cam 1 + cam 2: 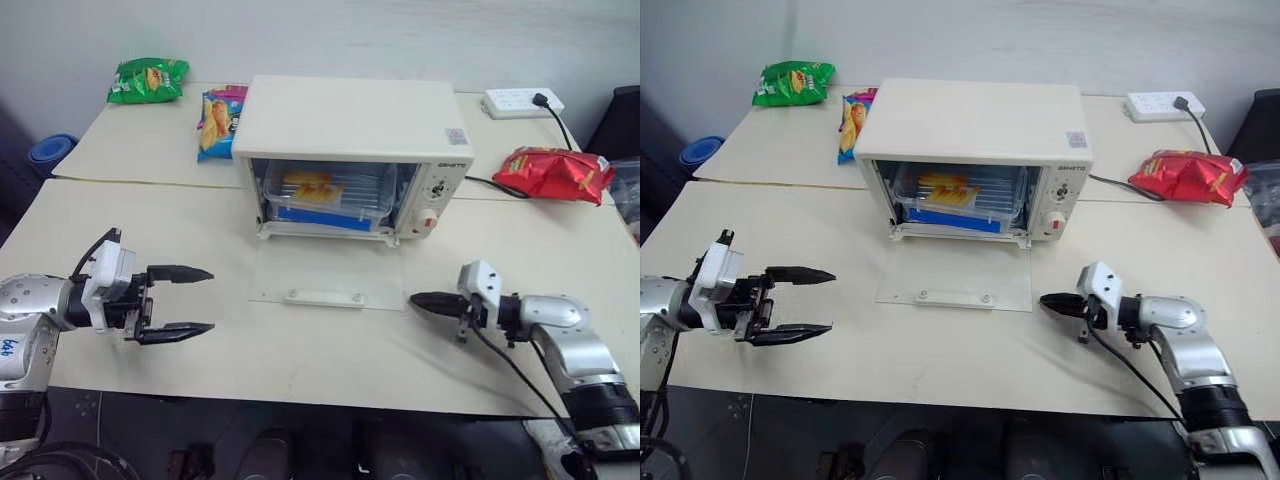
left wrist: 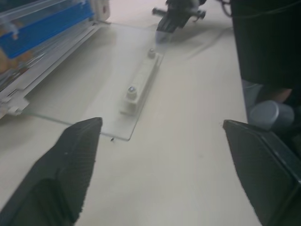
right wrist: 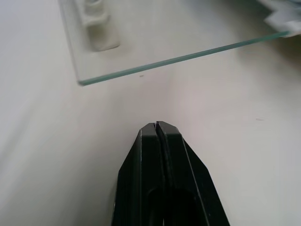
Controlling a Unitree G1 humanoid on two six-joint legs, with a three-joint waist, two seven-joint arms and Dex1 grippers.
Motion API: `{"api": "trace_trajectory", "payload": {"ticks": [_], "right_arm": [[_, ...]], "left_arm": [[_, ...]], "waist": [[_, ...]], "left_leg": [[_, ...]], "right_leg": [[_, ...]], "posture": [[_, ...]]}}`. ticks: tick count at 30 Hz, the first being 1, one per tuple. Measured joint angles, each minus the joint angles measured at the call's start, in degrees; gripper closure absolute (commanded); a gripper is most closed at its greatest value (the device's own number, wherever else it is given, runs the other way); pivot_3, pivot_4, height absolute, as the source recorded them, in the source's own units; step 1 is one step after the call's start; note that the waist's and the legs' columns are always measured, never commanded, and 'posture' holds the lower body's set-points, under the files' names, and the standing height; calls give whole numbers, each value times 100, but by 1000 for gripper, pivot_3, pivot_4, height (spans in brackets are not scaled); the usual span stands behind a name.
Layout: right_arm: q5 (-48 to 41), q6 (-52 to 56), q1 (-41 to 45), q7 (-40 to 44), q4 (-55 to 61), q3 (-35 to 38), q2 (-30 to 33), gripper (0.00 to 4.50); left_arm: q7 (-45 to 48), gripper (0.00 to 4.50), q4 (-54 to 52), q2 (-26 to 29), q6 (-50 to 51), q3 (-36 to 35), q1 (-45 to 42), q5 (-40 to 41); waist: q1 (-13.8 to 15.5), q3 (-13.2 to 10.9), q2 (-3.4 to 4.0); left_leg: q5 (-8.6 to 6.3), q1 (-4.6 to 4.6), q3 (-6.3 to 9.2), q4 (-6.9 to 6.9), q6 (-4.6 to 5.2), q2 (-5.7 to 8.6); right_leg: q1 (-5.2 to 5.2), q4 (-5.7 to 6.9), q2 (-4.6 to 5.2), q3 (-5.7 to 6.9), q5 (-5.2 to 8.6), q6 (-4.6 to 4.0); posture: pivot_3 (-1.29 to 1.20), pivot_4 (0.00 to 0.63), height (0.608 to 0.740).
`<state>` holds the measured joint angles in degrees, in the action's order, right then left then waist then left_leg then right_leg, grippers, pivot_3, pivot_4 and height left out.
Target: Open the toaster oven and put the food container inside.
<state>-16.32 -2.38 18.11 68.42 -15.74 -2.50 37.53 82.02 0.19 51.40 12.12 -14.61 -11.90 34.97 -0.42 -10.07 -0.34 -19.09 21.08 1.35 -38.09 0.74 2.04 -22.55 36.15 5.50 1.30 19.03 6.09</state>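
Nearest the robot, the left gripper (image 1: 182, 300) hangs over the near left of the table (image 1: 120, 230) with its two black fingers spread wide and nothing between them, while the right gripper (image 1: 425, 301) sits low over the near right with its fingers pressed together, also empty, its tip just beside the right corner of the glass door (image 1: 325, 277). That door lies dropped flat on the table between the two grippers, its white bar handle (image 1: 325, 296) along the near edge. Behind it stands the toaster oven (image 1: 352, 155), open, and the food container (image 1: 325, 195) already rests inside on the rack, its blue strip and yellow food visible through the opening. So the placing looks done, and the risks now are about disturbing it. The right gripper is close enough to the door's corner that a careless sweep could knock the glass or drag the oven. The container seems to sit near the front of the rack, so a bump could slide it out. Farther back lie a red snack bag (image 1: 555, 172) and a power strip (image 1: 522, 102) on the right, and a green snack bag (image 1: 148, 79) and a colourful snack bag (image 1: 218, 122) on the left, all well clear.
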Motion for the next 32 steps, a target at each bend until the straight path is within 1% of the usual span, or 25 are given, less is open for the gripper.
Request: {"api": "trace_trajectory", "payload": {"ticks": [3, 5, 8, 11, 13, 15, 17, 18, 19, 20, 22, 24, 27, 31, 32], "right_arm": [[-49, -154, 133, 50, -107, -68, -437, 4500], [-255, -79, 151, -75, -17, -44, -803, 4500], [-930, 327, 164, -524, 374, 414, -1264, 4500], [-1635, 785, 323, -854, 1014, 819, -1396, 4500], [-2068, 1145, 533, -1119, 1582, 1028, -1400, 4500], [-2317, 1354, 754, -1350, 1877, 1147, -1413, 4500], [-2427, 1471, 913, -1488, 2035, 1277, -1330, 4500], [-2392, 1436, 936, -1456, 2043, 1302, -1231, 4111], [-2317, 1384, 924, -1362, 2051, 1291, -1080, 3903], [-2177, 1245, 829, -1139, 2073, 1256, -880, 3552], [-1849, 840, 461, -582, 2096, 1125, -477, 3061], [-1520, 294, -133, 91, 1957, 1006, -174, 2334], [-1191, -352, -721, 740, 1620, 919, 55, 1356], [-981, -807, -916, 923, 1291, 919, 89, 18], [-943, -907, -908, 911, 1245, 920, 81, 18]], "left_arm": [[-211, 20, -91, -341, 286, -106, -128, 397], [-445, 20, -283, -414, 622, -175, 10, 624], [-755, 20, -443, -479, 738, -418, 136, 687], [-1185, 20, -425, -708, 602, -628, 20, 661], [-1604, 20, -382, -789, 470, -688, -54, 426], [-1800, 20, -275, -790, 346, -671, -26, 179], [-1807, 20, -133, -797, 90, -616, 169, -89], [-1808, 0, -101, -812, -38, -565, 270, -215], [-1813, 0, -63, -813, -155, -496, 365, -366], [-1833, 0, -7, -817, -347, -437, 440, -558], [-1872, 0, 69, -817, -673, -427, 591, -820], [-1877, 0, 153, -823, -1040, -431, 753, -1009], [-1773, 0, 464, -793, -1551, -467, 1008, -1171], [-1676, 0, 900, -780, -1896, -472, 1075, -1247], [-1659, 0, 910, -780, -1922, -474, 1094, -1236]], "waist": [[-26, 0, 0], [-74, 0, 0], [-107, -3, 4], [-103, -4, 7], [-100, -4, 7], [-101, -4, 7], [-103, -4, 7], [-104, -4, 7], [-104, -4, 7], [-95, -4, 7], [-55, -3, 5], [-2, -4, 5], [22, -4, 5], [3, -4, 5], [5, -4, 6]], "left_leg": [[0, 2, 0, -2, -2, -5], [0, 8, 1, -2, -3, -6], [1, 10, 2, -2, -5, -6], [1, 10, 4, -7, -6, -5], [0, 9, 6, -7, -7, -4], [0, 9, 6, -5, -7, -2], [0, 9, 5, 3, -7, -1], [-1, 11, 6, 4, -6, -1], [-1, 12, 5, 7, -6, 0], [-2, 13, 5, 8, -4, 0], [-4, 14, 5, 9, -1, 0], [-9, 13, -3, 5, 8, 1], [-10, 5, -10, -1, 11, 1], [-10, -4, -13, -3, 9, -4], [-10, -4, -12, -3, 9, -4]], "right_leg": [[-2, 8, -6, 1, 0, 0], [-8, 33, -5, 1, 0, 0], [-11, 34, -5, 1, 0, 0], [-10, 35, -5, 2, 0, 0], [-9, 34, -5, 2, 0, 0], [-9, 34, -5, 2, 0, 0], [-11, 32, -4, 1, 0, 0], [-12, 29, -5, 1, 0, 0], [-13, 27, -4, 0, 0, 0], [-13, 25, -4, 1, 0, 0], [-11, 18, -4, 1, 0, 0], [-6, 2, -3, -3, 0, 1], [0, -12, -2, -8, -2, 3], [1, -2, -3, -11, -2, 4], [0, -2, -3, -11, -2, 4]], "posture": [[0, 150, 740], [0, 150, 740], [0, 150, 740], [0, 150, 740], [0, 150, 740], [0, 150, 740], [0, 150, 740], [0, 150, 740], [0, 150, 740], [0, 150, 740], [0, 150, 740], [0, 150, 740], [0, 150, 740], [0, 150, 740], [0, 150, 740]]}}
